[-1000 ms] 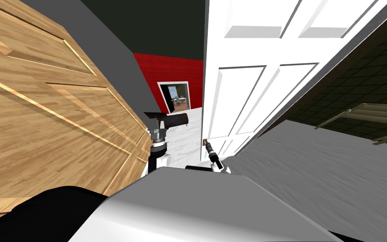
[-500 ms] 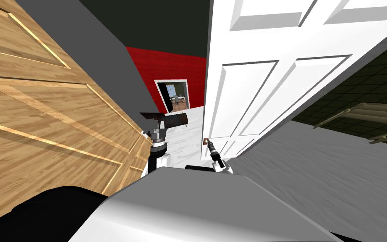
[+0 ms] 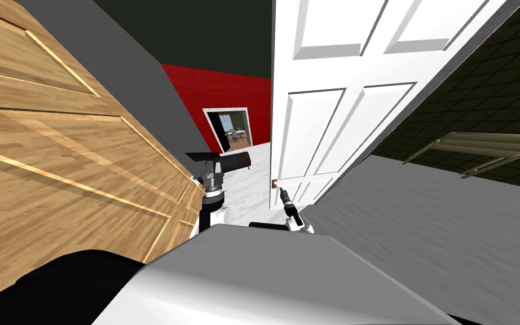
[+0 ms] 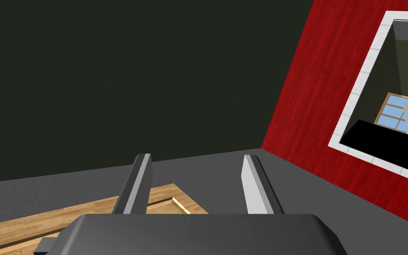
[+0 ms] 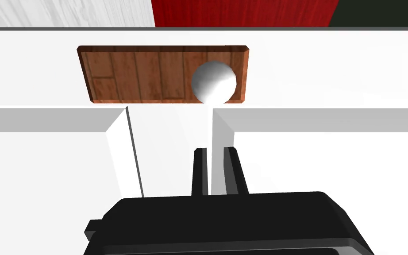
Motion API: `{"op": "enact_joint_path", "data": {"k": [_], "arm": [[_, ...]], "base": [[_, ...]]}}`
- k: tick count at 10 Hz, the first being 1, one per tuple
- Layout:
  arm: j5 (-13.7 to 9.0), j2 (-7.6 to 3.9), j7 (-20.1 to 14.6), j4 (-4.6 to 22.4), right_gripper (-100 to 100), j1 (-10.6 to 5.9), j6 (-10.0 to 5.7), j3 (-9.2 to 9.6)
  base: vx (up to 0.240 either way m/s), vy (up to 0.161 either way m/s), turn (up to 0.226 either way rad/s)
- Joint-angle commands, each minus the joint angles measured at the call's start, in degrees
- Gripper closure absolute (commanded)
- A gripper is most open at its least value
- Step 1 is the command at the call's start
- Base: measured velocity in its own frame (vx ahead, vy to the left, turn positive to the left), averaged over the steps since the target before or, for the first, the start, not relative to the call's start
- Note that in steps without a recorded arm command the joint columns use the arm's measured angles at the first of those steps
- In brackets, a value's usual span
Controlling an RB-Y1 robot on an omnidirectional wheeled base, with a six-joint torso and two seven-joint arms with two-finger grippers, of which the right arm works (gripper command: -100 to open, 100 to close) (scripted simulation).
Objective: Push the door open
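Pointing our right jaws, slightly apart, empty, at the white door (image 3: 332, 113) just beside its grey knob (image 5: 213, 82) on a brown plate (image 5: 136, 75), contact unclear, door top cut off, left jaws spread, empty.

Your left gripper (image 4: 196, 157): light grey blade fingers stand well apart. Beyond them, a flat dark wall (image 4: 132, 75) meets a grey strip (image 4: 66, 181). A light wooden panelled board (image 4: 88, 212) lies by one finger's base. Past the other finger, a red planked wall (image 4: 313, 110) holds a white-framed opening (image 4: 362, 88) with a blue-paned window (image 4: 404, 115) inside.
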Motion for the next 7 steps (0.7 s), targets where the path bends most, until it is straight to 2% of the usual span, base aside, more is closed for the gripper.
{"op": "enact_joint_path", "data": {"k": [1, 2, 3, 4, 7], "arm": [[-0.38, 0.65, -0.05, -0.23, -100, 0.22, 0.06, -0.30], [-0.52, 1.02, -0.06, -0.34, -100, 0.32, 0.09, -0.40], [-0.41, 0.79, -0.04, -0.26, -100, 0.29, 0.03, -0.31], [-0.47, 0.13, 0.12, -0.09, -100, 0.34, -0.29, -0.53], [-0.53, -0.14, 0.34, 0.18, -100, 0.34, -0.77, -0.84]], "base": [[-0.227, 0.075, -0.080], [-0.240, 0.034, -0.058], [-0.105, 0.010, -0.009], [0.087, 0.039, 0.029], [0.194, 0.048, 0.023]]}}
